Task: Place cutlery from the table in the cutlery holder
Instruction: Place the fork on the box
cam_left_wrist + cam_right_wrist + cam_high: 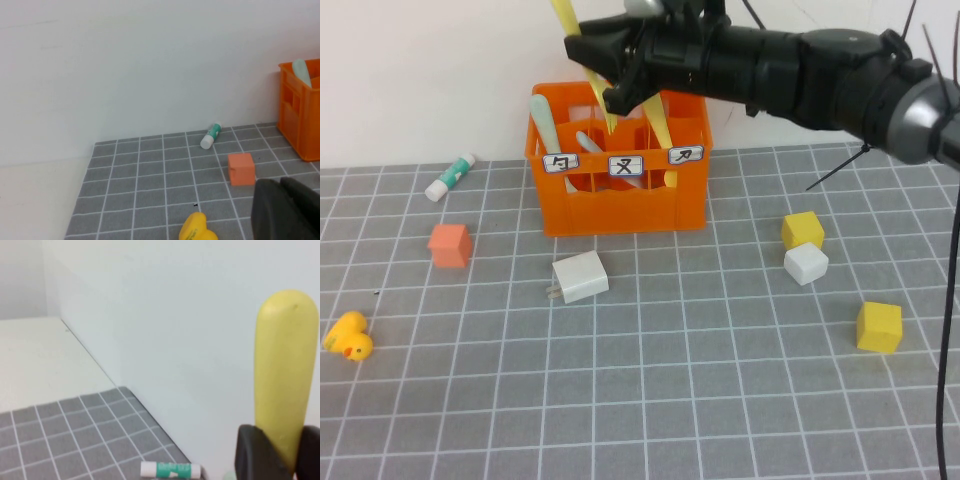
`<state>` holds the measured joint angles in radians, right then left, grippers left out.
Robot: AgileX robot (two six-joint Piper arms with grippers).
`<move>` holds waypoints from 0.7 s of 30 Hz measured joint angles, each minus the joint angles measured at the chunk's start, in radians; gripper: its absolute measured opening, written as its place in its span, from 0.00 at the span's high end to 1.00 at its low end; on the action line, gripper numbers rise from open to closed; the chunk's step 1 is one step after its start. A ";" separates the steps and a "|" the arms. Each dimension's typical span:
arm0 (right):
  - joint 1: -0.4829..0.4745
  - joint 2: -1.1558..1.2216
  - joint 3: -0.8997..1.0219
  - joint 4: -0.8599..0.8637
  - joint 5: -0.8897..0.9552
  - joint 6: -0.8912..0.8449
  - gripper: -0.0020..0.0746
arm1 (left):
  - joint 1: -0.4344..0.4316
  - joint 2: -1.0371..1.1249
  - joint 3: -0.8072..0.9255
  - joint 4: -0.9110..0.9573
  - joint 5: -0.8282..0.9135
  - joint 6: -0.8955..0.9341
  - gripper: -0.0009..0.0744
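The right claw [610, 75] hangs just above the orange cutlery holder [620, 205], clamped on a slim yellow utensil [605, 108] whose handle pokes up past the fingers and whose lower end points down toward the middle of the holder; whether its tip is already inside a compartment I cannot tell. From the right wrist view the rounded yellow handle fills the gap between the two dark fingers [255, 450], so the grip looks firm. Inside the holder stand a pale mint-green spoon [544, 120] at its left end, a grey utensil [592, 145] next to it, and another yellow piece [660, 122] toward its right end. I see no cutlery lying on the grey gridded worktop [670, 400] around the holder, so to my eye this is the last piece, and only lowering and letting go remain. The left claw [287, 210] is raised high, well to the left of the holder, closed and holding nothing, with an orange cube [241, 169] and a yellow rubber duck [198, 227] near it.
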<state>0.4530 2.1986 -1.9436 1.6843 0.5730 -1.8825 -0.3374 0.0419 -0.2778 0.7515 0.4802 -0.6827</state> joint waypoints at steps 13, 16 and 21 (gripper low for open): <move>0.000 0.020 0.000 0.007 -0.095 -0.076 0.77 | 0.000 0.000 0.000 0.000 0.000 0.000 0.99; 0.000 0.022 0.000 0.010 -0.113 -0.077 0.77 | 0.000 0.000 0.000 0.000 0.000 0.000 0.99; 0.000 0.045 0.000 0.017 -0.110 -0.077 0.77 | 0.000 0.000 0.000 0.000 0.000 0.000 0.99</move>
<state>0.4530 2.2435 -1.9436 1.7016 0.4630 -1.9600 -0.3374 0.0419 -0.2778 0.7515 0.4802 -0.6827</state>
